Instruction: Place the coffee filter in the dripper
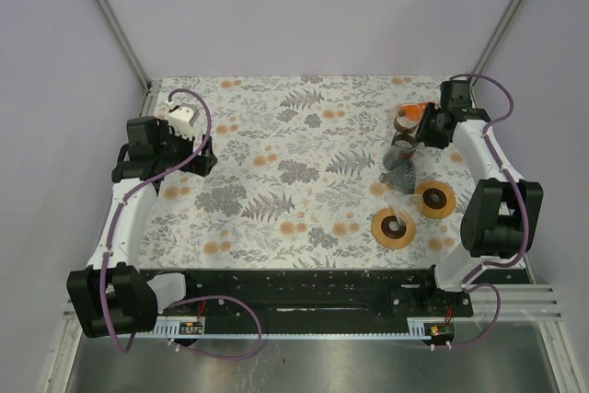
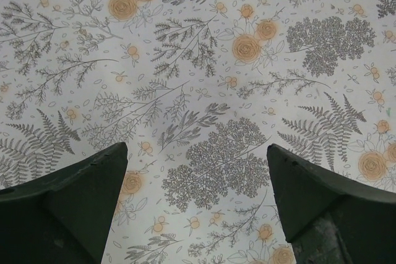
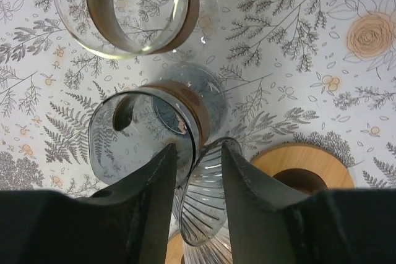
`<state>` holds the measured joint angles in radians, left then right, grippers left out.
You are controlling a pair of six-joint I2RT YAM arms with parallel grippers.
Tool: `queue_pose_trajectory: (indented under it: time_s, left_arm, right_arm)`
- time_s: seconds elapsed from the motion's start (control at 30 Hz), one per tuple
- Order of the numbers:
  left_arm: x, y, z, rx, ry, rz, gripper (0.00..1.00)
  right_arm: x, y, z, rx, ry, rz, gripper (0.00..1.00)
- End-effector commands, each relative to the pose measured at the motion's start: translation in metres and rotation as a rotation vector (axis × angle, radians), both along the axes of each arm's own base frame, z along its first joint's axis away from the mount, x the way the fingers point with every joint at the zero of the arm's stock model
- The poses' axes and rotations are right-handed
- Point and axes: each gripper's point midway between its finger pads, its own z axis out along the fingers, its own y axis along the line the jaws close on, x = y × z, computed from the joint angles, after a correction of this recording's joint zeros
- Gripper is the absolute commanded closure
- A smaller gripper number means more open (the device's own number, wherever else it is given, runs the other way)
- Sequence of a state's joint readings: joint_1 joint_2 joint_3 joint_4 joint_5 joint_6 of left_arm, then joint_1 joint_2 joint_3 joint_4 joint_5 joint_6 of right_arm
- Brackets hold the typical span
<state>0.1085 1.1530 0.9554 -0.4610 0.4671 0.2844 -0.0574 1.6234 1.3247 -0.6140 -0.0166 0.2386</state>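
My right end effector [image 3: 198, 148] stands about half closed astride the rim of the smoky glass carafe with a brown band [image 3: 133, 134], just beside the clear ribbed glass dripper cone. Whether the pads bite yet I cannot tell. The paper coffee filter I cannot pick out in any view. I judge it feather-light and floppy, best pinched at its edge. The dripper looks stiff, slick and breakable. My left end effector [image 2: 198, 153] gapes wide, empty, over the floral bench [image 2: 198, 41].
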Motion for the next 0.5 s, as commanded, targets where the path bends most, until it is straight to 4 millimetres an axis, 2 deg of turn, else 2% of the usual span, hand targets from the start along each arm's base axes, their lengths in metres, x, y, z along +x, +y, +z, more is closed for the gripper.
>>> queue_pose_trajectory:
  time_s: [0.0, 0.13, 0.2, 0.3, 0.37, 0.47]
  left_arm:
    - [0.001, 0.0, 0.023, 0.01, -0.054, -0.004, 0.01]
    - [0.002, 0.002, 0.021, 0.018, -0.049, 0.0, 0.01]
    - [0.001, 0.002, 0.019, 0.017, -0.036, 0.0, 0.01]
    - [-0.001, 0.001, 0.017, 0.014, -0.023, -0.002, 0.01]
    - [-0.004, 0.0, 0.017, 0.012, -0.014, -0.007, 0.01]
    - [-0.009, -0.002, 0.014, 0.009, 0.013, -0.023, 0.01]
  right_arm:
    - [0.022, 0.008, 0.009, -0.006, -0.023, 0.048, 0.61]
    - [0.029, 0.005, -0.004, -0.081, 0.039, 0.05, 0.73]
    - [0.029, 0.006, -0.007, -0.093, 0.062, 0.057, 0.84]
    - [0.027, 0.027, -0.006, -0.148, 0.09, 0.107, 0.98]
    - [0.025, 0.044, -0.004, -0.181, 0.097, 0.146, 1.0]
    - [0.023, 0.085, 0.002, -0.227, 0.096, 0.238, 1.0]
